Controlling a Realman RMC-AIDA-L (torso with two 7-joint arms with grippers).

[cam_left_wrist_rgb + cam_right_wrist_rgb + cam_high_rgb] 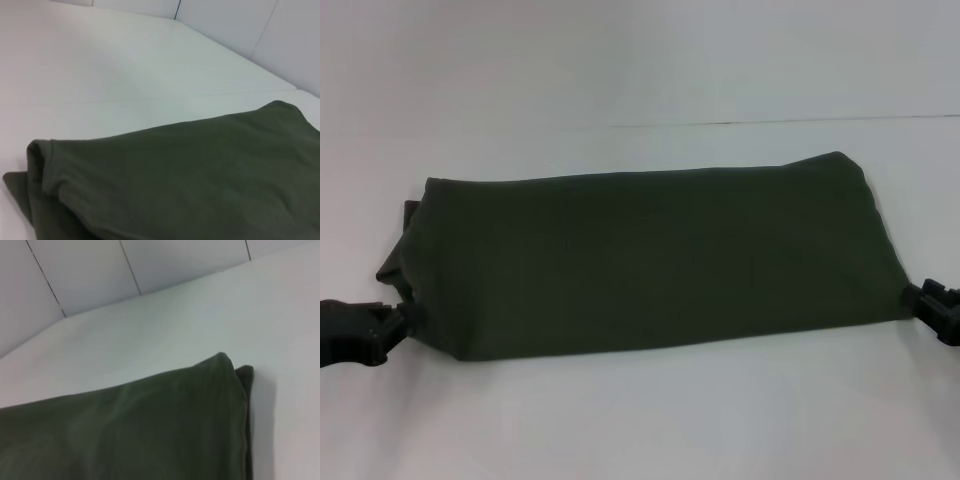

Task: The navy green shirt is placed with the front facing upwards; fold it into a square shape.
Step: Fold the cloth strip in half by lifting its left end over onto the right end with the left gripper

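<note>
While gripped, shirt (640, 265) between fingers (390, 325).

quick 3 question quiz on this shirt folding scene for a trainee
1. True or false: the shirt lies as a long horizontal band on the white table.
2. Which is at the band's two near corners? A) nothing B) the left gripper and right gripper C) a hanger
3. Fill in: the "FREE!" lettering is ___ in the head view.

Key: 1 true; 2 B; 3 hidden
</note>
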